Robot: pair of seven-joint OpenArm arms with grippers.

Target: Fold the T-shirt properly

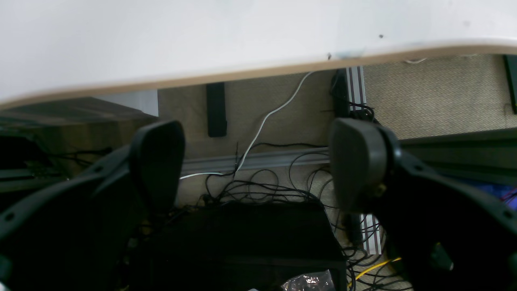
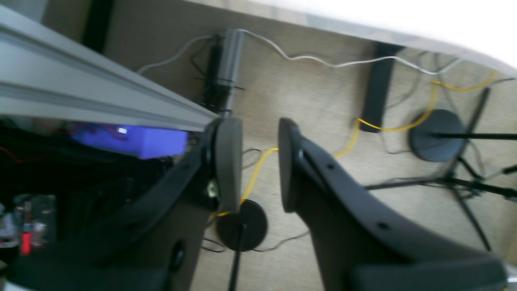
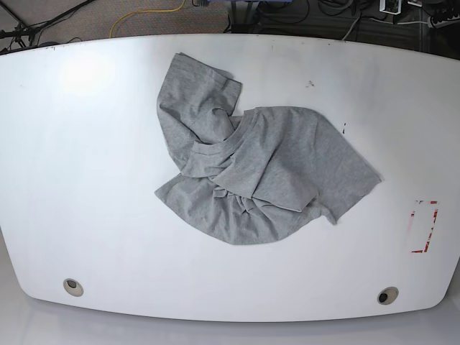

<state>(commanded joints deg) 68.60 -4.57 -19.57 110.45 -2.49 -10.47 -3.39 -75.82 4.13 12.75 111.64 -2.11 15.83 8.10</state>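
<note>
Down at the left claw (image 1: pixel 254 165): spread wide, nothing between the dark pads, hanging off the desk (image 1: pixel 202 36) edge with tangled black cables (image 1: pixel 258 190) and a white cable (image 1: pixel 266 117) on the carpet below. Over to the right claw (image 2: pixel 258 161): a narrow gap, nothing held, a yellow cable (image 2: pixel 258 169) running beneath on the floor beside an aluminium rail (image 2: pixel 101 97). Out on the white desk (image 3: pixel 86 180): the T-shirt (image 3: pixel 259 172), heather grey, crumpled in a heap around the middle, one sleeve flung toward the far edge, another spread to the right, no lettering visible. Red-marked rectangle (image 3: pixel 422 226) near the right rim, well apart from the cloth.
</note>
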